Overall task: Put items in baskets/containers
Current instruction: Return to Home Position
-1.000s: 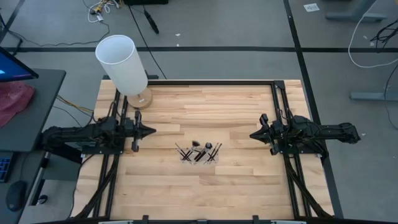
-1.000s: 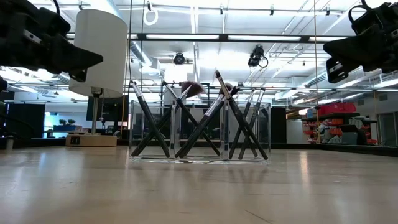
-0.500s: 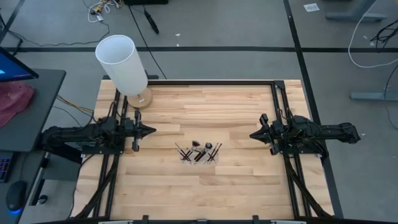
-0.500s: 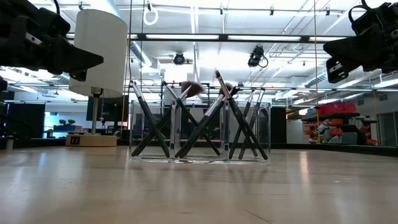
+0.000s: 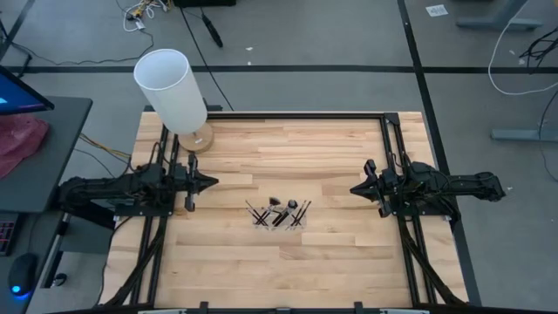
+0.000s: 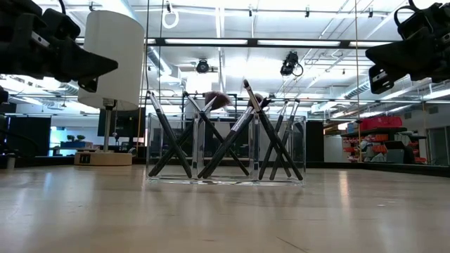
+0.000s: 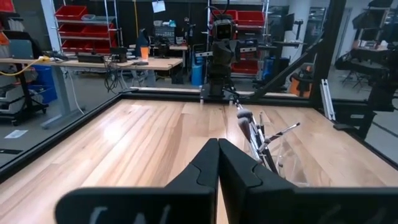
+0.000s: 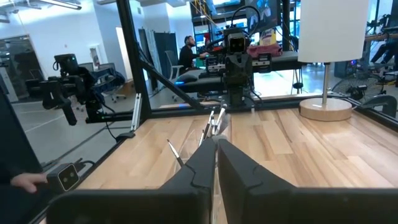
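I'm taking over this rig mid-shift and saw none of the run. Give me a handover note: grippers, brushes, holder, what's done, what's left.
Left gripper: shut, empty, raised over the left side of the table, apart from the holder.
Right gripper: shut, empty, raised over the right side.
Makeup brushes: every one in view stands leaning inside the clear holder, mid-table between the arms.
Done: loading looks complete; nothing is held.
Left: probably only parking the arms, if this isn't home already.

Overhead camera looks straight down on the light wooden bench point(image 5: 331, 157). Low camera sits at bench level, close to the clear plastic brush holder point(image 6: 299, 133). Wrist cameras at nine and three o'clock face it.
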Motion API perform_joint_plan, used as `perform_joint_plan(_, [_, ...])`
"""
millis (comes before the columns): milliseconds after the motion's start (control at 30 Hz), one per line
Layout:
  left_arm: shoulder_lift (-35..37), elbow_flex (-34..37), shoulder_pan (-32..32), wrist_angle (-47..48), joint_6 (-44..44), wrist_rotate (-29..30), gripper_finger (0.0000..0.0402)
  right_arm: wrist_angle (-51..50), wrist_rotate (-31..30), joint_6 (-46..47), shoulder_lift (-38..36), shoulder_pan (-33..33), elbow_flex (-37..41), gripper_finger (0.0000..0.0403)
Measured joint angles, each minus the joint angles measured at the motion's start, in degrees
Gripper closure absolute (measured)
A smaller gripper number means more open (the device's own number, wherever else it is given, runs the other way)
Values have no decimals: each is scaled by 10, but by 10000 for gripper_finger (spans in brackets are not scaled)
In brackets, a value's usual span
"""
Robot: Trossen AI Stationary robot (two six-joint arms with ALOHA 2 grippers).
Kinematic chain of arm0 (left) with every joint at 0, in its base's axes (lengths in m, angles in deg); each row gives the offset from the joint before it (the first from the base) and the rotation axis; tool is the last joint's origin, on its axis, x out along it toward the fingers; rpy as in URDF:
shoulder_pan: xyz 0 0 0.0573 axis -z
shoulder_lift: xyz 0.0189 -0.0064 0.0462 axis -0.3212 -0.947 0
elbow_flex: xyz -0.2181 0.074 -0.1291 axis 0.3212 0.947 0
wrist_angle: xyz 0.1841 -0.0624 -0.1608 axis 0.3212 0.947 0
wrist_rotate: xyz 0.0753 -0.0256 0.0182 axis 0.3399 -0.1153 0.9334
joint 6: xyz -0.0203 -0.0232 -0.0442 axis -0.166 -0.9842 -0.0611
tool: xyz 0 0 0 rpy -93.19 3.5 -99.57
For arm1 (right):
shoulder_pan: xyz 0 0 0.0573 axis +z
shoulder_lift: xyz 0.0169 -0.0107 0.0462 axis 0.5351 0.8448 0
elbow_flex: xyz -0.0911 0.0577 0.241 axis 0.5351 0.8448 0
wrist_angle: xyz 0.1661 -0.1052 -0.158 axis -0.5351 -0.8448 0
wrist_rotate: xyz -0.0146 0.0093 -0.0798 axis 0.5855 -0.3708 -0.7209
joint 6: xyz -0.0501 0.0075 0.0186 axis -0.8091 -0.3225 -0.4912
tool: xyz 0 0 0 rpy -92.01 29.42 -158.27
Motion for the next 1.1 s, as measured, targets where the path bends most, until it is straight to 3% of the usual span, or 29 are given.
perform_joint_plan(1100, [0,0,0,-7,0,-2,390,0,0,0,0,0,0,378])
